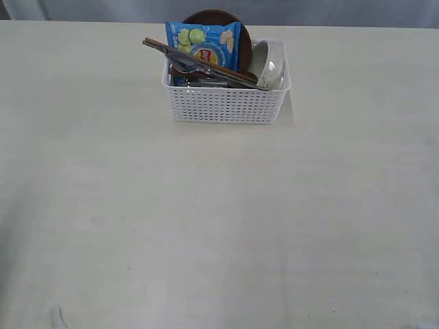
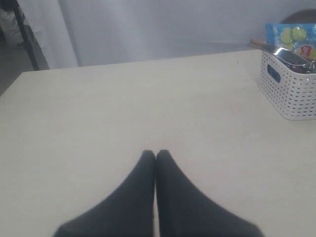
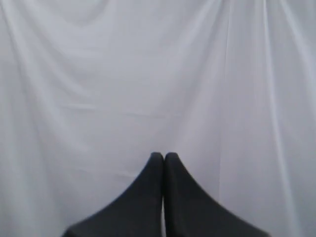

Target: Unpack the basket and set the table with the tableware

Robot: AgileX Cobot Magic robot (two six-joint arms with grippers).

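The left gripper (image 2: 156, 154) and the right gripper (image 3: 164, 155) are both pinched tight and hold nothing. Far back on the table (image 1: 206, 240) sits the full basket (image 1: 226, 104). The chopsticks (image 1: 219, 69) lie across the pile; pulling them too fast could spill the other things.

Chip bag (image 1: 204, 42): blue, standing upright at the far middle of the scene. Its print shows green lime slices, pale chips and a yellow-red logo. The lower part is hidden.

Curtain (image 3: 158, 74): pale grey-white, hanging in vertical folds along the far side.

Pole (image 2: 27, 34): black, thin, slanted, just beside the curtain's edge.
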